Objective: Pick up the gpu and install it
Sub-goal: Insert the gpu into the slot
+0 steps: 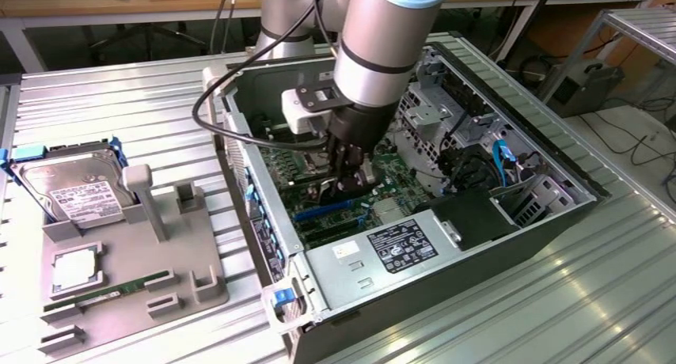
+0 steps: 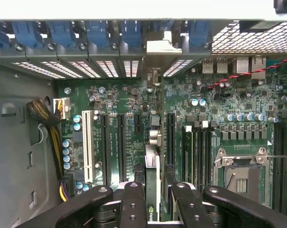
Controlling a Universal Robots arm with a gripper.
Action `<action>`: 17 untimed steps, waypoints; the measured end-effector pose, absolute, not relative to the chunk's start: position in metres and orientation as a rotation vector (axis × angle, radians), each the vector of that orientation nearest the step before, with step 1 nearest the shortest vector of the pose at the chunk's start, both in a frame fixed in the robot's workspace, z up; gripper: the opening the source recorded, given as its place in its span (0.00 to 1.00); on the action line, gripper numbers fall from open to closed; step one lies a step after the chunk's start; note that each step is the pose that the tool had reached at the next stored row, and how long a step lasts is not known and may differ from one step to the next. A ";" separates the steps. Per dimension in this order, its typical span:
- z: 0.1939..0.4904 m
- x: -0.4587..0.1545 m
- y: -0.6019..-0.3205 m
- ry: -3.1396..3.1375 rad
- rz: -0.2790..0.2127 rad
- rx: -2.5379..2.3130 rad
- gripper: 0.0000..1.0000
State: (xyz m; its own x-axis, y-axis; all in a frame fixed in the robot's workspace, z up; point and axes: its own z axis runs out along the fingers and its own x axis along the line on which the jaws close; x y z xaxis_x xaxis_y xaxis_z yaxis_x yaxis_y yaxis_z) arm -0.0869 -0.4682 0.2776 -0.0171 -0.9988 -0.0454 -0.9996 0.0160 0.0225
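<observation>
up close, gripper (image 2: pixel 155 202) clamped on the gpu (image 2: pixel 152 164), a thin dark card on its edge over the green board (image 2: pixel 119 95), small green mark too tiny to read. long side pointing at the blue clips (image 2: pixel 96 33) in the open computer case (image 1: pixel 444 277). farther off, hard drive (image 1: pixel 74 190) label unreadable, ribbed metal table (image 1: pixel 549 301), wooden bench (image 1: pixel 106 0).
</observation>
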 end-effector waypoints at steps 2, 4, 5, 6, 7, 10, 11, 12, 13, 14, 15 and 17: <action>0.277 -0.087 -0.468 2.227 0.075 -2.191 0.26; 0.276 -0.088 -0.468 2.227 0.075 -2.191 0.26; 0.275 -0.088 -0.468 2.227 0.075 -2.191 0.26; 0.274 -0.088 -0.468 2.227 0.075 -2.191 0.26; 0.274 -0.088 -0.468 2.227 0.075 -2.191 0.26; 0.272 -0.088 -0.468 2.227 0.075 -2.191 0.26; 0.272 -0.088 -0.467 2.227 0.075 -2.191 0.26; 0.271 -0.088 -0.467 2.227 0.075 -2.192 0.26; 0.270 -0.088 -0.467 2.226 0.075 -2.192 0.26; 0.270 -0.088 -0.467 2.226 0.075 -2.192 0.26; 0.269 -0.088 -0.467 2.226 0.075 -2.192 0.26; 0.268 -0.088 -0.467 2.225 0.075 -2.193 0.26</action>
